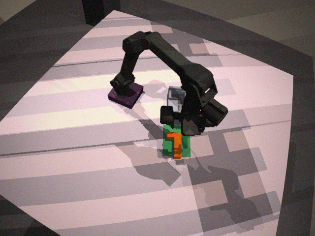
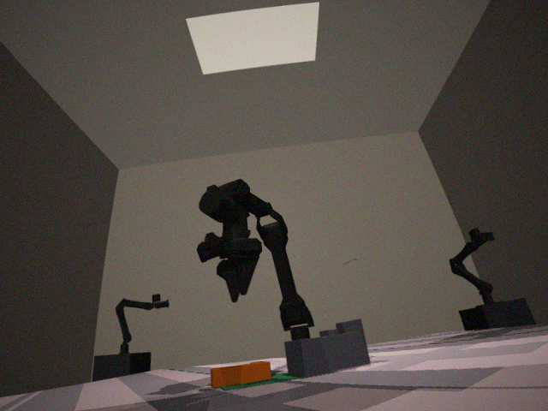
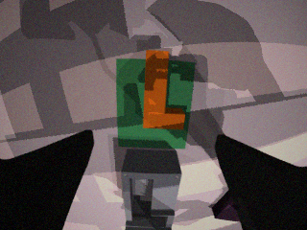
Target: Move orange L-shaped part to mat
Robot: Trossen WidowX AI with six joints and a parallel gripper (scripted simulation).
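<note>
The orange L-shaped part (image 1: 177, 144) (image 2: 241, 373) (image 3: 155, 96) lies flat on the green mat (image 1: 186, 150) (image 2: 282, 377) (image 3: 129, 137), an L outline facing up. Its foot is at the tray end; its straight end reaches slightly past the mat's far edge. The grey tray (image 2: 327, 354) (image 3: 151, 160) stands at the mat's near edge, its L-shaped pocket partly visible and without the part. My gripper (image 2: 239, 297) (image 3: 155, 140) is open and empty, well above the mat and part. In the top view the arm hides its fingertips and some of the tray.
The arm's purple base plate (image 1: 137, 94) sits left of the tray in the top view. Two other arms on dark bases, one at the left (image 2: 122, 365) and one at the right (image 2: 509, 314), stand far back. Shadows and striped patches cross the table top.
</note>
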